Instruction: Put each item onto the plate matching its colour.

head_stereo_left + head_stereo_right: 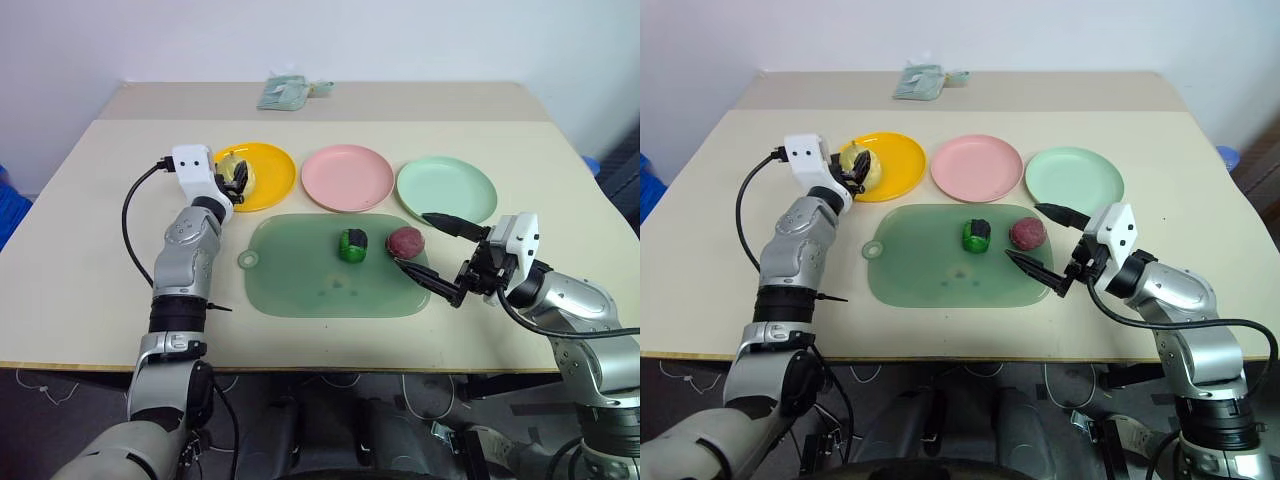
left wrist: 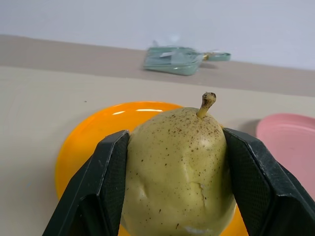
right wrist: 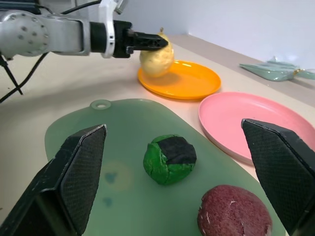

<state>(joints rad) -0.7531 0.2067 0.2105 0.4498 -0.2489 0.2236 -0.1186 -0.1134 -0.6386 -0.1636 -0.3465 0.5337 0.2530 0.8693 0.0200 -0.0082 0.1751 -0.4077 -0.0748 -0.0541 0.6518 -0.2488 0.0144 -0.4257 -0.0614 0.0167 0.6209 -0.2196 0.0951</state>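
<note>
The left gripper [image 2: 172,191] is clamped around the pale yellow pear [image 2: 177,172] above the orange-yellow plate [image 1: 268,175], while the right gripper [image 1: 432,255] hangs wide open beside the maroon ball [image 1: 405,241] on the green mat [image 1: 300,280].

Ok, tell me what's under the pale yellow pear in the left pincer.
The round orange-yellow plastic plate lies beneath the speckled pale yellow toy pear, held by the left pincer. Whether the pear touches the plate is hidden by the pear itself.
</note>
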